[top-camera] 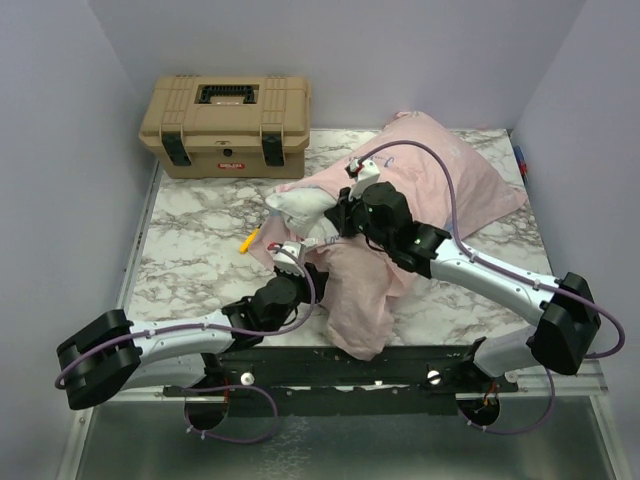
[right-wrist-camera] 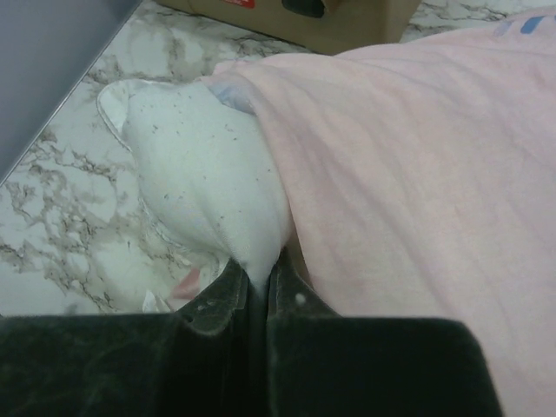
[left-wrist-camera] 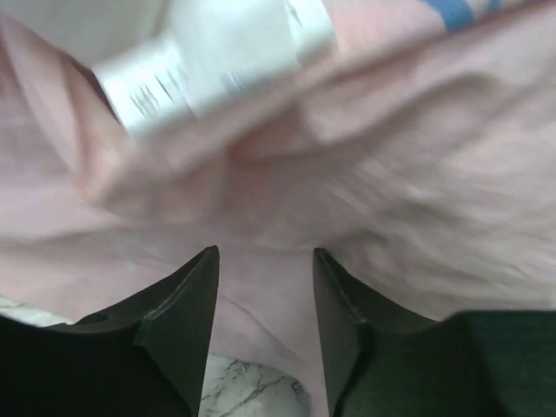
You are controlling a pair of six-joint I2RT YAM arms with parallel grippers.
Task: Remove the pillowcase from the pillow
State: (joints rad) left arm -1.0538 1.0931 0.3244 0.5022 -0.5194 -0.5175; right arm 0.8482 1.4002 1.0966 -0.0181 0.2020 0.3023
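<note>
The right fingers are pinched tight on a corner of the white pillow. The left fingers are spread apart and hold nothing. The pink cloth of the pillowcase lies just past their tips. Only that one end of the pillow pokes out of the pillowcase. The rest looks hidden under the pink cloth, heaped in the middle of the counter, near the tan box. I think the job is only begun: the case must come off nearly the whole pillow.
</note>
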